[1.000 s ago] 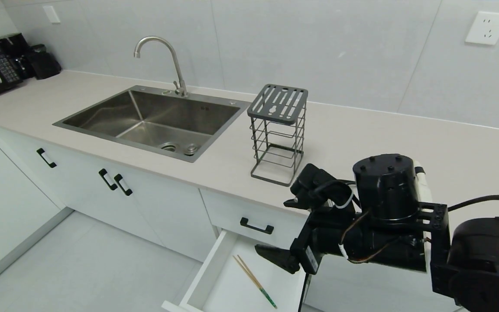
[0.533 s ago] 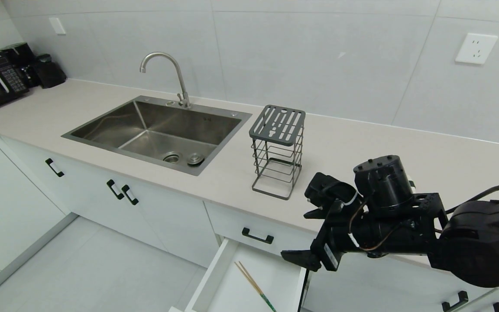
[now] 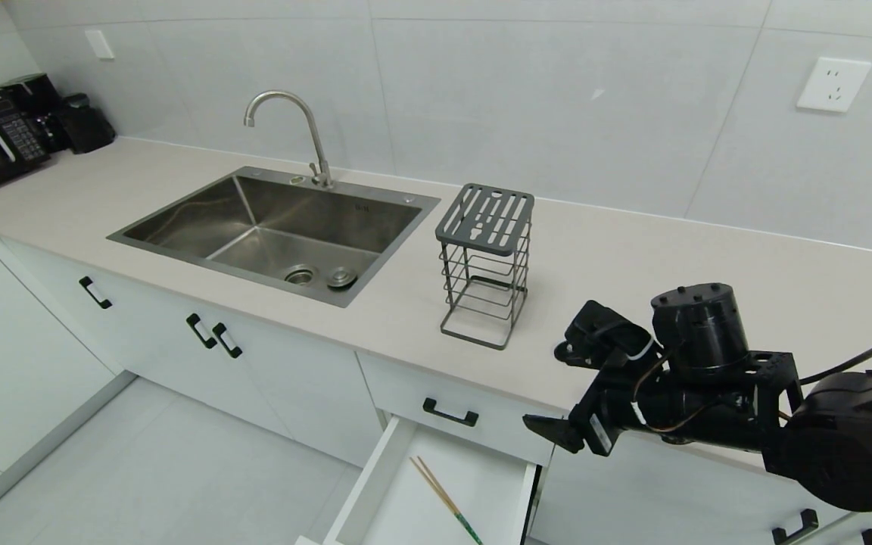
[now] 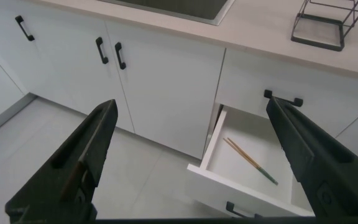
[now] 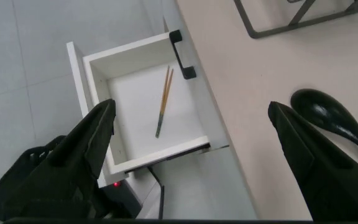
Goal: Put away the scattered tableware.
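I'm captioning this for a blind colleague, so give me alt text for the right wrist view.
A pair of chopsticks lies in an open white drawer below the countertop, seen between the open fingers of the right gripper; a glossy black utensil rests on that countertop.

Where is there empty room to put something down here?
The counter is bare right of the wire rack and between the rack and the sink. The open drawer has room beside the chopsticks. It is crowded by the right gripper, where a black spoon lies on the counter.
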You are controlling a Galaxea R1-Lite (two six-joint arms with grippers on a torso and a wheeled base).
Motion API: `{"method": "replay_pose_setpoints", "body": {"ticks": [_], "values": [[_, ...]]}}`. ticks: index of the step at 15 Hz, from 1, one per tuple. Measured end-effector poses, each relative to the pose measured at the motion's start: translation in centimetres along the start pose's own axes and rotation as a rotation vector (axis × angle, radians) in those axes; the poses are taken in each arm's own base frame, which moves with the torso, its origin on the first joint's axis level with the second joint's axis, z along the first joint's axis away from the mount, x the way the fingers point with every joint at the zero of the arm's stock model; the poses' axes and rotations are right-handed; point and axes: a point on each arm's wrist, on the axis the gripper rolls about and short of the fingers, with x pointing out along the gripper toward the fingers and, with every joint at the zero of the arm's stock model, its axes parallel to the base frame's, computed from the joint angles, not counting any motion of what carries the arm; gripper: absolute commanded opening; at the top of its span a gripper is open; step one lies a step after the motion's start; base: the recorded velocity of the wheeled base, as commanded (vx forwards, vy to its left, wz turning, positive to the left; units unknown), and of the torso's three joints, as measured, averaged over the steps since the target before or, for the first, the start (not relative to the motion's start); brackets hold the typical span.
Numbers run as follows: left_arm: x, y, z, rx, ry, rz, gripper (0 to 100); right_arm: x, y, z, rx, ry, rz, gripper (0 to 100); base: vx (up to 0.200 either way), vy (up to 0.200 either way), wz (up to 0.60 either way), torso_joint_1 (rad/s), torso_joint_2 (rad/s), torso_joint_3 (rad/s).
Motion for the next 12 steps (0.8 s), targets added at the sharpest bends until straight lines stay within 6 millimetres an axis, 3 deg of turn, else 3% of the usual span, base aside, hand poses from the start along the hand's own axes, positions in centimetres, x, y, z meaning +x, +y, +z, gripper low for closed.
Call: {"method": "replay_pose_setpoints", "body": {"ticks": [12], "values": [[0.0,0.0,0.0,0.000,0.000,0.000,100,-2.4,-1.4,-1.5,0.026,0.028,-0.081,100,0.000,0.000,0.00,0.000,0.00,0.000]]}}
